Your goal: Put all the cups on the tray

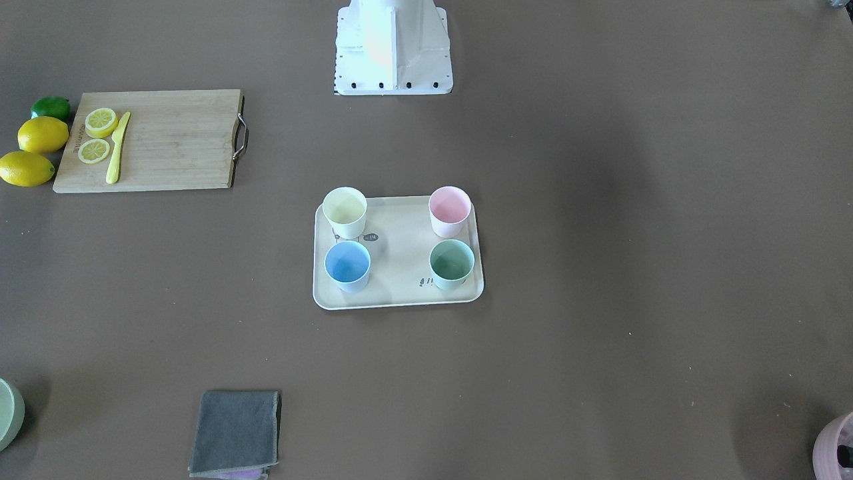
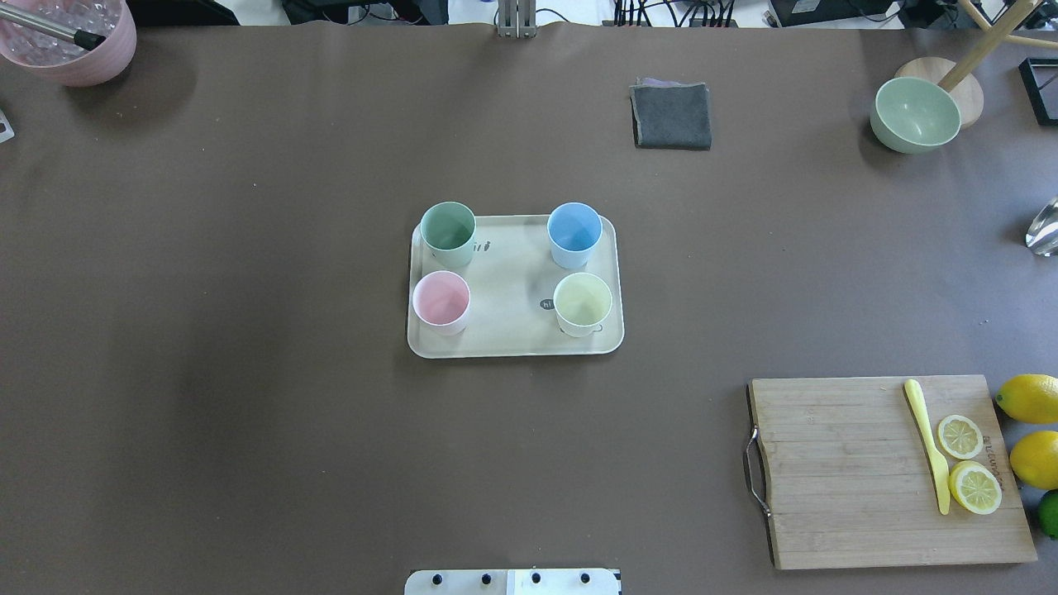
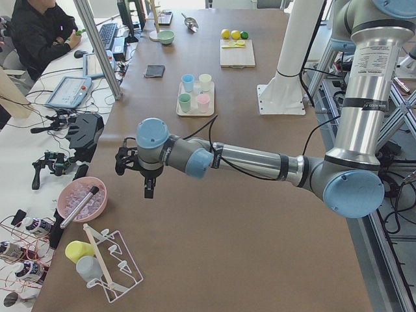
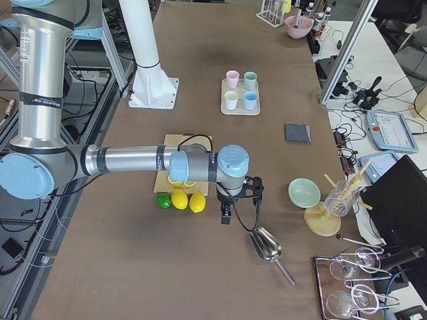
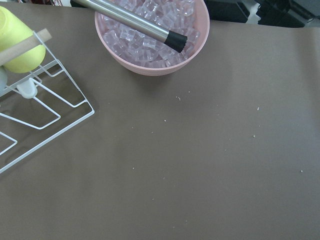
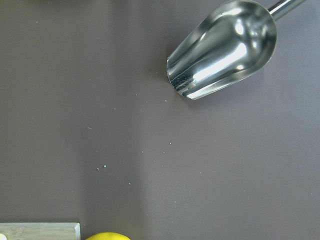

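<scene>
The cream tray [image 2: 512, 281] lies in the middle of the table; it also shows in the front view [image 1: 400, 267]. Standing upright on it are a green cup [image 2: 448, 232], a blue cup [image 2: 574, 233], a pink cup [image 2: 441, 301] and a pale yellow cup [image 2: 583, 302], one near each corner. My left gripper [image 3: 140, 181] hangs over the table's left end, far from the tray, near the ice bowl. My right gripper [image 4: 230, 212] hangs over the right end, near the lemons. Each shows only in a side view, so I cannot tell whether it is open or shut.
A wooden cutting board [image 2: 876, 471] holds lemon slices and a yellow knife, with lemons [image 2: 1029, 398] beside it. A grey cloth [image 2: 671, 116], a green bowl [image 2: 915, 114], a pink ice bowl [image 5: 152, 35], a metal scoop [image 6: 222, 50] and a wire rack [image 5: 40, 115] with a yellow cup-like piece lie around.
</scene>
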You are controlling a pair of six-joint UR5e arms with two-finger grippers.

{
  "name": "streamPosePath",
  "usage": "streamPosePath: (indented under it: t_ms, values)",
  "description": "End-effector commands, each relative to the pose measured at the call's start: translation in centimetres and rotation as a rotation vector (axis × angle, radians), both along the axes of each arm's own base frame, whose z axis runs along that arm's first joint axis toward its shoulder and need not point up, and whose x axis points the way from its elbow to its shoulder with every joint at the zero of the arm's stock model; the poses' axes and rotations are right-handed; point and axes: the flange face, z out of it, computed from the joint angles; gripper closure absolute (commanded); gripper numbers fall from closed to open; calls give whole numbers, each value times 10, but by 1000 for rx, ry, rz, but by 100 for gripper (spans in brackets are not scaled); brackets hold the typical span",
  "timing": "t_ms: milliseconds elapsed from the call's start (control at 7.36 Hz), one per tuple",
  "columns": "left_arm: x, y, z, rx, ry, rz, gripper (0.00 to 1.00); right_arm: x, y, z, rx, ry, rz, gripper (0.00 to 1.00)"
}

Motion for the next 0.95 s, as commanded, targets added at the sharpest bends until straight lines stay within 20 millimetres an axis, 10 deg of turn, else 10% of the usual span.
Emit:
streamPosePath:
  t_ms: [0, 816]
  values:
    - [-3, 33, 41, -31, -5, 10, 2, 9, 16, 12, -21, 0, 17, 0]
    - [-49, 57, 37, -103, -89, -33, 2, 21, -5, -7, -6, 31, 53, 0]
